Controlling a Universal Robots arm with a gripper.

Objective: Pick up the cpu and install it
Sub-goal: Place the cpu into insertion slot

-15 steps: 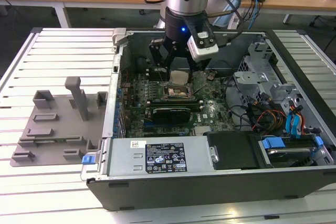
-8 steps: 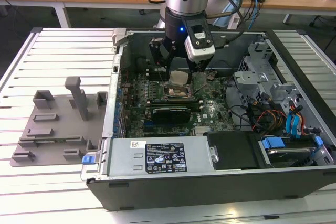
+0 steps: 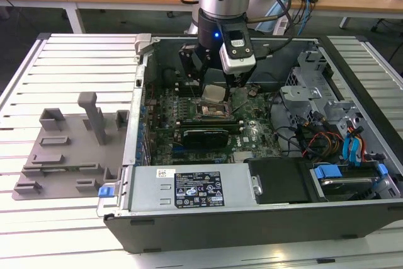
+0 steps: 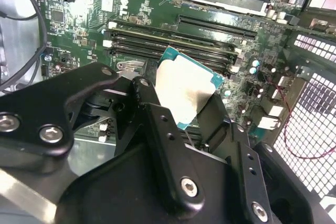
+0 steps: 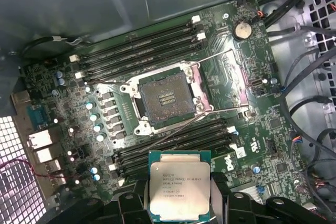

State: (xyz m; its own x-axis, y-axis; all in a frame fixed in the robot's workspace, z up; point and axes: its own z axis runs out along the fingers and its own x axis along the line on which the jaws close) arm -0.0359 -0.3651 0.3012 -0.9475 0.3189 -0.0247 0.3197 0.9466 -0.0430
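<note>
Obs.: cpu point(image 5: 179, 191) is held off the board, short of the socket point(image 5: 164, 98). The memory slots point(image 5: 173, 141) lie between the two in the first wrist view. In the exterior view the cpu point(image 3: 214, 92) hangs just above the socket point(image 3: 213, 113), not touching it.

Orientation: the silvery metal top faces up toward both wrist cameras, with the thin green rim visible around it. The part is square, so no long axis can be picked out. In the first wrist view its edges sit slightly turned against the socket frame. In the second wrist view the cpu point(image 4: 186, 90) top reads as plain white with a teal rim.

Tool point(image 5: 179, 205): closed onto the cpu, the black fingers point(image 4: 143, 92) pressing two opposite edges with the chip spanning the gap between them. It touches nothing else that I can see. In the exterior view the tool point(image 3: 214, 89) hangs directly over the socket.

Socket: open, contact field bare, metal load plate point(image 5: 223, 77) flipped back just beside it on the motherboard point(image 5: 273, 124).

Surroundings: the socket sits inside an open computer case point(image 3: 252, 218) lying on the slatted bench point(image 3: 75, 61). A grey fixture tray point(image 3: 56, 155) lies well apart from the socket, outside the case, toward the exterior view's left.
</note>
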